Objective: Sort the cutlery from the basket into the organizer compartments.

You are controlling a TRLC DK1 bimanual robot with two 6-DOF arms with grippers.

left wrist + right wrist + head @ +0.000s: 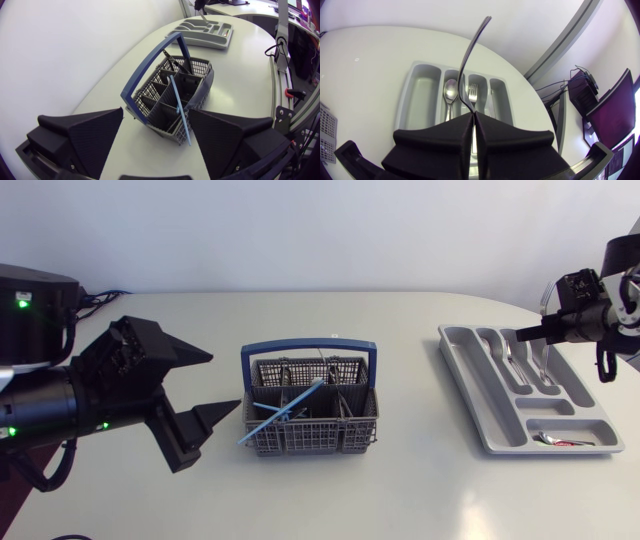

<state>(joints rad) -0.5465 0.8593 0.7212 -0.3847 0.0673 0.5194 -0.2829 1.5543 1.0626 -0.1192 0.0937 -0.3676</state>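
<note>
The grey cutlery basket (pixel 310 415) with a blue handle (pixel 308 348) stands mid-table and holds dark cutlery and a long blue stick (pixel 283 413). My left gripper (pixel 212 385) is open just left of it, fingers apart with nothing between them. From the left wrist, the basket (pixel 172 95) and the blue stick (pixel 180 112) lie just ahead of the open gripper (pixel 160 145). My right gripper (pixel 522 335) hovers over the grey organizer (pixel 480 395). In its own view the right gripper (pixel 473 119) is shut on a slim metal cutlery piece (pixel 470 47). Its head is in sight.
In the organizer (pixel 420 97), a spoon (pixel 450 92) and a fork (pixel 472 93) lie in neighbouring long compartments. A red-handled piece (pixel 562 442) sits in the small cross compartment at the near end. Bare table lies between basket and organizer.
</note>
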